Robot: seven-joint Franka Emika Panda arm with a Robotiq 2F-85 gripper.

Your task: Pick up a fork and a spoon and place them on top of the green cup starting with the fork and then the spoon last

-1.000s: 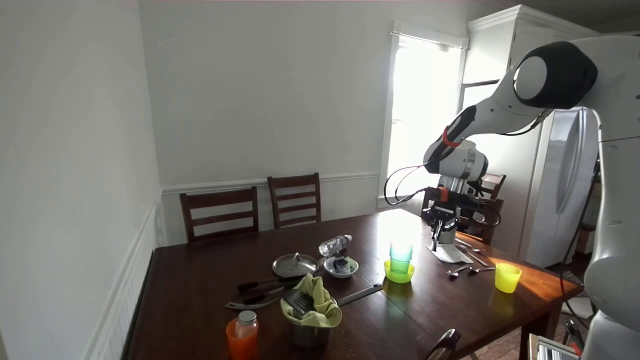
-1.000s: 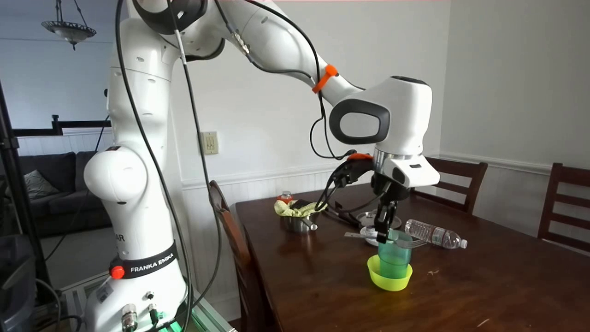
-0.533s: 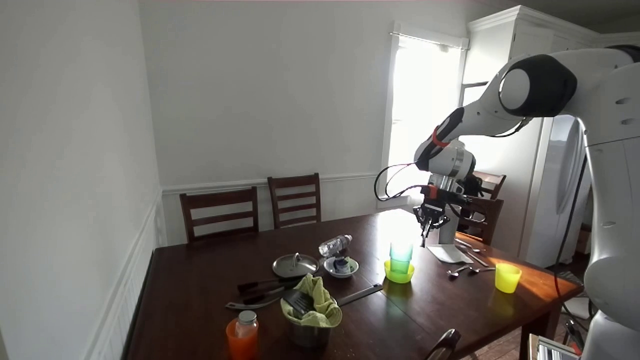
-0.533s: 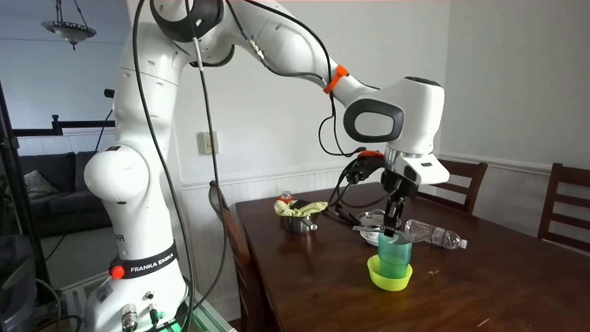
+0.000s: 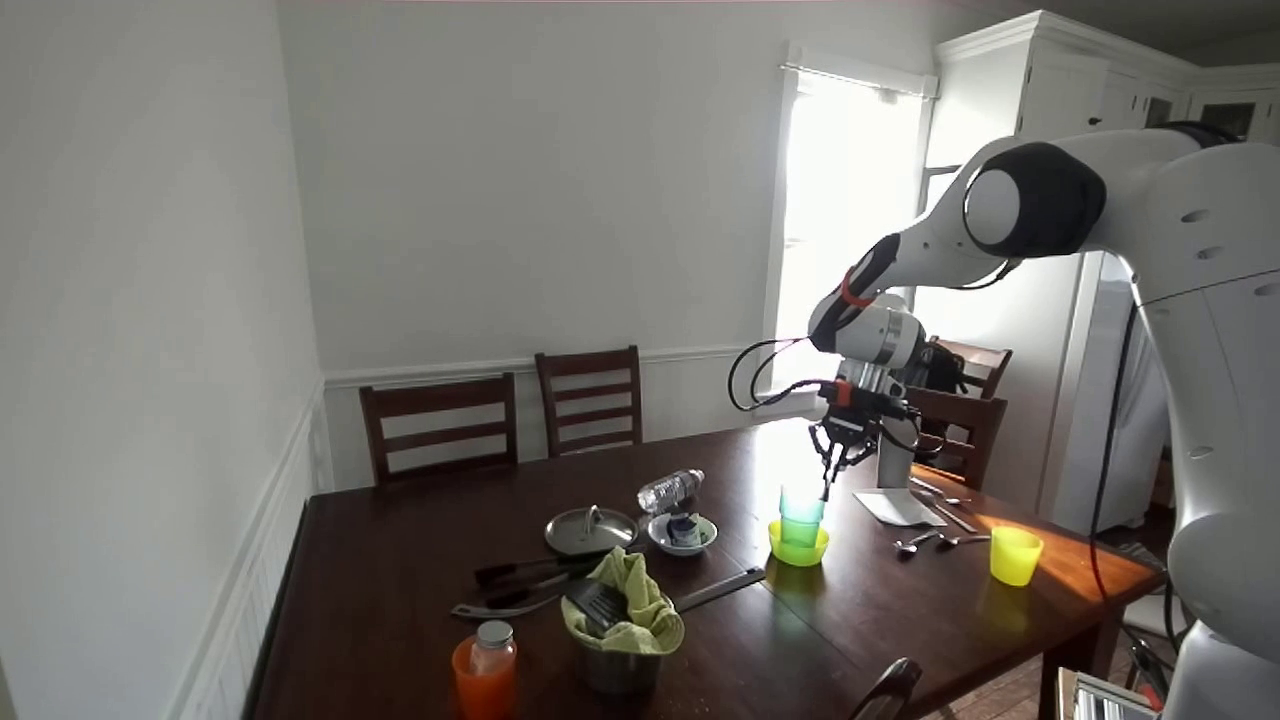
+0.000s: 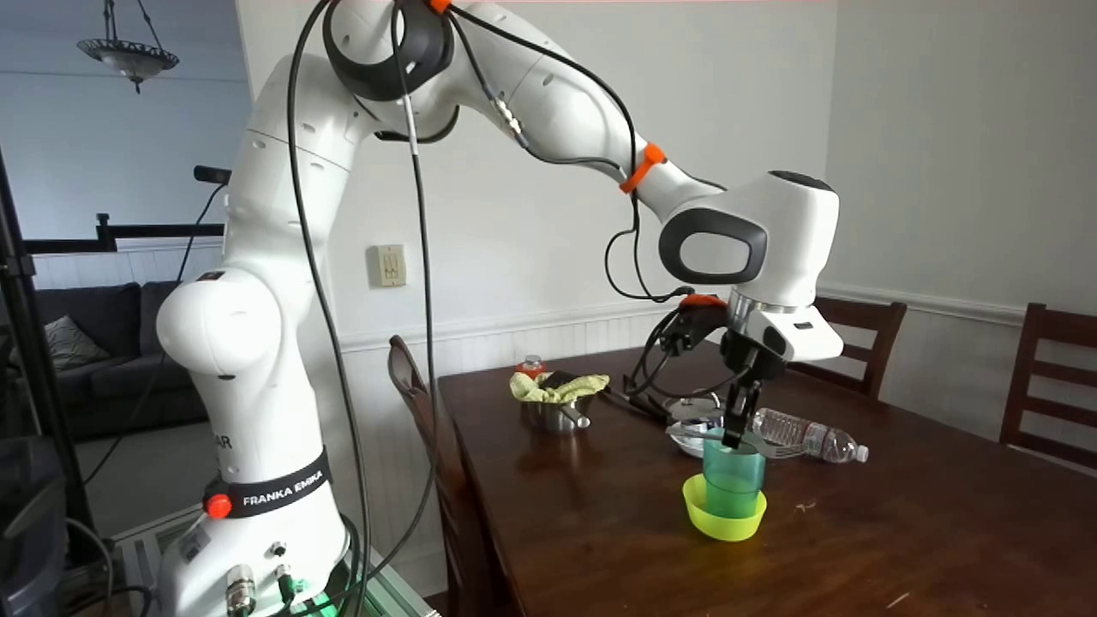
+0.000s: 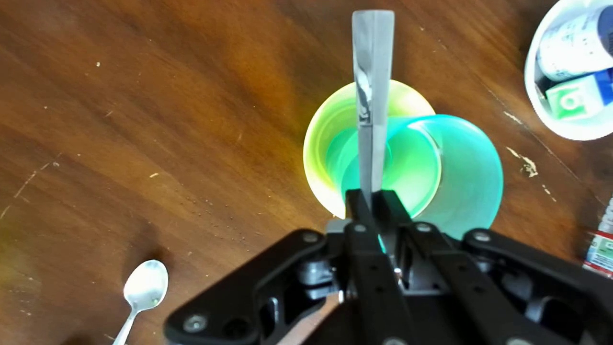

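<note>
My gripper [image 6: 733, 443] is shut on the fork [image 6: 776, 450], whose tines stick out on one side in an exterior view. Its flat handle [image 7: 374, 62] points up the wrist view; the tines are hidden there. Beneath the fork is the green cup [image 6: 734, 487], teal-green and see-through, standing upright in a lime-yellow bowl [image 6: 724, 530]. The fork lies level with the cup's rim or just above it; whether they touch I cannot tell. A metal spoon [image 7: 147, 282] rests on the table at the lower left of the wrist view. An exterior view shows a spoon [image 5: 909, 545] among several utensils.
A white bowl [image 7: 530, 81] with small items and a plastic bottle [image 6: 806, 434] sit close beyond the cup. A yellow tumbler [image 5: 1015, 556] stands near the table edge. Farther off are a pot [image 5: 620, 668] with a green cloth, a lid [image 5: 575, 533] and an orange cup [image 5: 486, 685].
The gripper has carried the fork across until it is over the green cup, rising slightly and then dropping a little. Cup, bowl and utensils on the table have stayed put.
</note>
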